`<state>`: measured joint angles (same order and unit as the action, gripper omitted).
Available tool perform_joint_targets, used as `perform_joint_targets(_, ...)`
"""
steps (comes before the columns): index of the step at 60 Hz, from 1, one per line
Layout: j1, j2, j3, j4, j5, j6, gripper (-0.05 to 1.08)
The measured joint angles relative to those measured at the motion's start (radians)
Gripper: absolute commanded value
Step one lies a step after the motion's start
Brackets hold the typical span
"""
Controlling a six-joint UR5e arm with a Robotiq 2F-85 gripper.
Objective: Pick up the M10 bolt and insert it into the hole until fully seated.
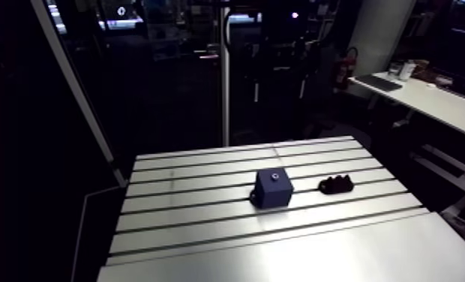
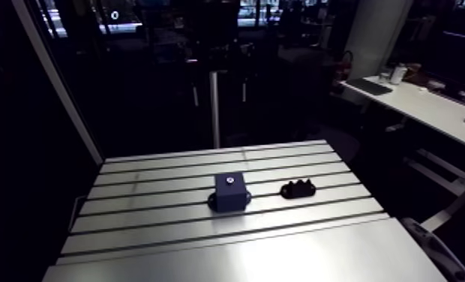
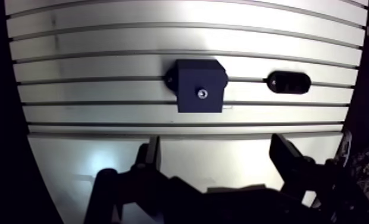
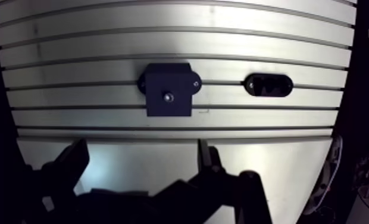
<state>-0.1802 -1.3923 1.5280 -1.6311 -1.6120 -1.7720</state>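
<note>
The hand (image 3: 216, 146) is held open and empty over the near side of the counter (image 3: 103, 36). The bolt can be made out: its shiny head shows on top of the blue block (image 3: 200, 80). A grasp could be placed, the bolt being in view.

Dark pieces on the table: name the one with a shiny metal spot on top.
The larger boxy block: its top bears the spot; the low black oval piece shows none.

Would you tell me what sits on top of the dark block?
The bolt sits atop the block, its shiny socket head showing.
</note>
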Motion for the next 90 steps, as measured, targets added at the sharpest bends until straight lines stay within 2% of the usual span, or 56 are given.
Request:
perform_joint_targets(26,0.001,-0.124,-0.030,0.111,0.018,0.006,0.01)
perform_joint_targets(40,0.002,-0.189,-0.030,0.203,0.050,0.008,0.01)
perform_joint_targets(47,0.002,-0.197,-0.029,0.221,0.057,0.007,0.01)
perform_joint_targets(56,0.001,-0.194,-0.036,0.227,0.057,0.002,0.01)
perform_joint_targets(74,0.003,-0.182,-0.064,0.226,0.045,-0.029,0.01)
perform_joint_targets(90,0.004,-0.172,-0.076,0.226,0.045,-0.047,0.01)
